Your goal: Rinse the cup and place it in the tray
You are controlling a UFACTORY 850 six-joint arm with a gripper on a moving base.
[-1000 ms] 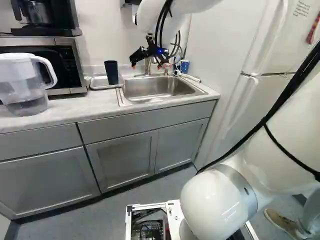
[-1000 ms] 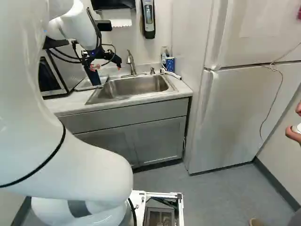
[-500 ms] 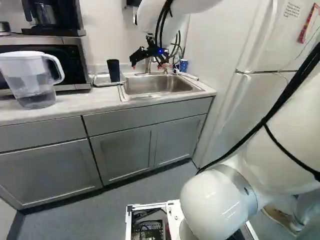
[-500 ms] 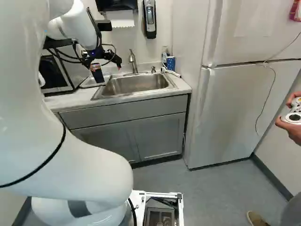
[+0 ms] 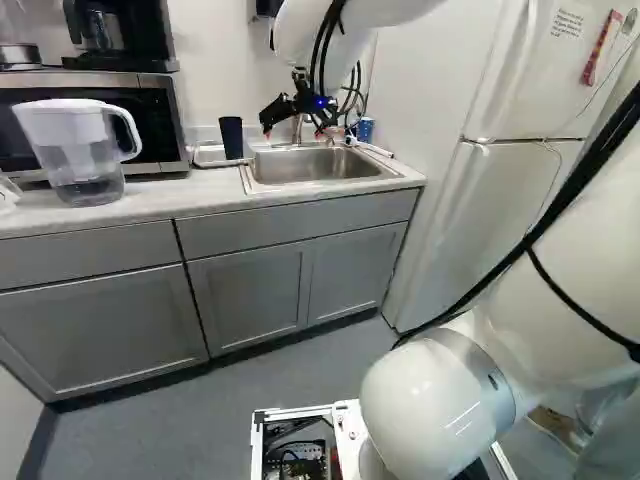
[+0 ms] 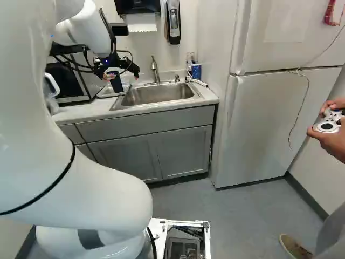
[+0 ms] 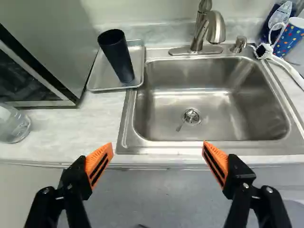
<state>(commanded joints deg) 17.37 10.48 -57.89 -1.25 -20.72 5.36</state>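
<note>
Jaws released, standing wide! One smooth, dark, tapered cup (image 5: 231, 138) on one shallow, rectangular metal tray (image 5: 208, 156), upper left of the left base view.

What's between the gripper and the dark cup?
In the wrist view, nothing stands between gripper and dark cup: just the sink rim, bare countertop and the tray's edge.

At the upper left of the left base view, the top edge cut off the coffee maker (image 5: 155, 35). At the left of the right base view, the arm (image 6: 81, 189) hid most of the pitcher (image 6: 52, 102), and the hand (image 6: 121, 76) partly covered the cup (image 6: 116, 85).
</note>
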